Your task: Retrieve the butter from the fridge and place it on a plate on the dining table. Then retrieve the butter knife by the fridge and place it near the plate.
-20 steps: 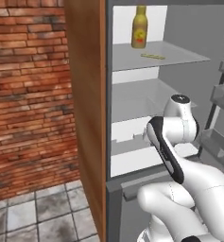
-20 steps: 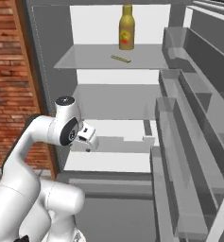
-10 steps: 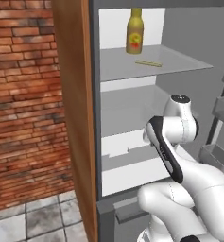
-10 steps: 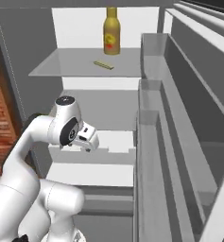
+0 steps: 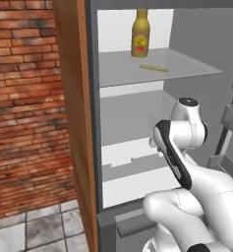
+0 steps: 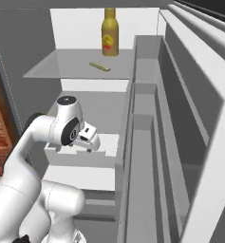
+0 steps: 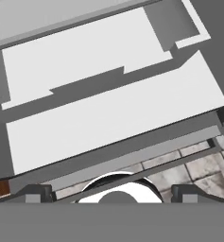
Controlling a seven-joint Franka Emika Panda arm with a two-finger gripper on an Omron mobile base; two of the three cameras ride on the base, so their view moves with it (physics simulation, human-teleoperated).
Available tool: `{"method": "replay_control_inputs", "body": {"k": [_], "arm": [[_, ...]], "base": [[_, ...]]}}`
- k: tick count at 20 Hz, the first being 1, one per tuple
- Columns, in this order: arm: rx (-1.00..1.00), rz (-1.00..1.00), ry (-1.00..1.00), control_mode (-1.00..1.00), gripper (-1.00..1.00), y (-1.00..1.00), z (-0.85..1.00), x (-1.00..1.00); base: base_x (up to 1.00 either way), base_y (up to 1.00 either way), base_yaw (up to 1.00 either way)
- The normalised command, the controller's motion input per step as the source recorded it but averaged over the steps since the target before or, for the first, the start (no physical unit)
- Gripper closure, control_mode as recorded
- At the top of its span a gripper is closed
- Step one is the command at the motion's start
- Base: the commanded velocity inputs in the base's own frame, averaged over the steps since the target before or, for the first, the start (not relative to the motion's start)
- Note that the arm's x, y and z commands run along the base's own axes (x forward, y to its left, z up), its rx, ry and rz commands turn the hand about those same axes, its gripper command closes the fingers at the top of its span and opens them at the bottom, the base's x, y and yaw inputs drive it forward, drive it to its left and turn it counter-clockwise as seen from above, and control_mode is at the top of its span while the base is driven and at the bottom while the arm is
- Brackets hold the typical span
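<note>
The fridge (image 5: pixel 130 110) stands open, with white shelves inside. The butter (image 5: pixel 154 68), a thin yellow stick, lies on the upper glass shelf (image 6: pixel 61 66) just in front of a yellow bottle (image 5: pixel 140 34); the right base view shows the butter (image 6: pixel 100 66) too. My gripper (image 6: pixel 91 144) hangs open and empty well below that shelf, in front of the lower white shelves (image 7: pixel 108 118), pointing down. In the hand view my gripper (image 7: pixel 112 193) has its jaws wide apart with nothing between them. The plate, dining table and butter knife are out of view.
The open fridge door with its grey bins (image 6: pixel 152 142) runs close along the right of the arm. A wooden cabinet side (image 5: pixel 73 123) and a brick wall (image 5: pixel 19 98) stand to the left. Grey floor tiles (image 7: pixel 198 165) lie below the fridge.
The whole picture has shifted in both base views, so the base has driven closer to the fridge. The arm keeps the same pose and the gripper stays open.
</note>
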Motion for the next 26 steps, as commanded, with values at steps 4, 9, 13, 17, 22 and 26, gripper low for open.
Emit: {"method": "replay_control_inputs", "body": {"k": [4,9,13,17,22,26], "arm": [[0.0,0.0,0.0,1.0,-1.0,0.0,0.0,0.0],[0.0,0.0,0.0,1.0,-1.0,0.0,0.0,0.0],[0.0,0.0,0.0,1.0,-1.0,0.0,0.0,0.0],[0.0,0.0,0.0,-1.0,-1.0,0.0,0.03,0.0],[0.0,0.0,-0.23,-1.0,-1.0,-0.08,0.45,-0.02],[0.0,0.05,-0.5,-1.0,-1.0,-0.21,0.78,-0.01]], "base": [[0.56,-0.37,0.18],[0.17,-0.16,0.13],[0.05,-0.07,0.05],[0.0,0.0,0.0],[0.0,0.0,0.0],[0.0,0.0,0.0]]}}
